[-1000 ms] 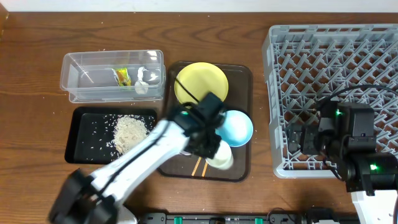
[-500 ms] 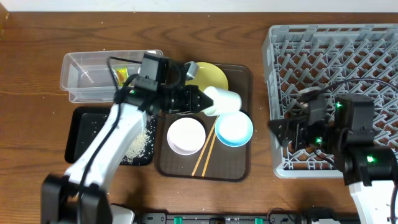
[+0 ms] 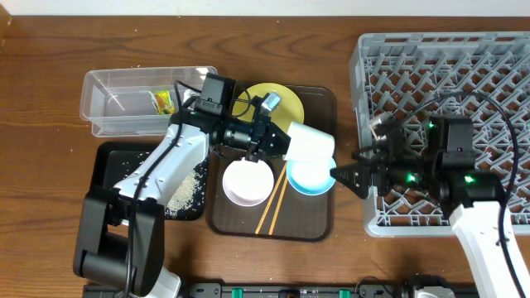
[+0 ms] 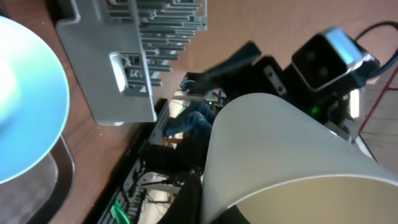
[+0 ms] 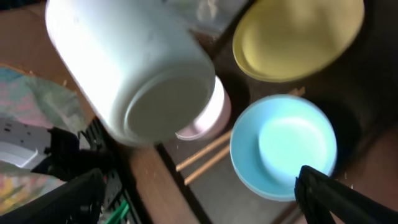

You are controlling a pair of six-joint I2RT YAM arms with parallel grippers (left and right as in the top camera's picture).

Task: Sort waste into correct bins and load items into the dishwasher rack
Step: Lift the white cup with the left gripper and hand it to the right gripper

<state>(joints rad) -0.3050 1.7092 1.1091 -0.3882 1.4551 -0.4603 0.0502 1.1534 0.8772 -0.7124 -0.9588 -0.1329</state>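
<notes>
You're working on a dark wooden table [image 3: 50, 50] with a pale strip of wall along its far edge. Past the near edge, the left wrist view shows blurred cables and floor. Counting what's here, you have one grey rack [image 3: 464, 74] on your right, one clear tub [image 3: 116, 103] holding the wrapper [image 3: 163, 102], one black tray [image 3: 103, 165] holding the rice [image 3: 186, 188], and one brown serving tray [image 3: 313, 218]. On that serving tray are one yellow plate [image 3: 277, 103], one white bowl [image 3: 248, 182], one light blue bowl [image 3: 308, 177] and two chopsticks [image 3: 273, 203] side by side between the bowls. The single pale cup [image 3: 313, 144] is tipped on its side in the air above the blue bowl, clamped by your left gripper [image 3: 286, 142]. Your right gripper [image 3: 339, 175] hangs just beside the blue bowl, fingers spread and grasping nothing
</notes>
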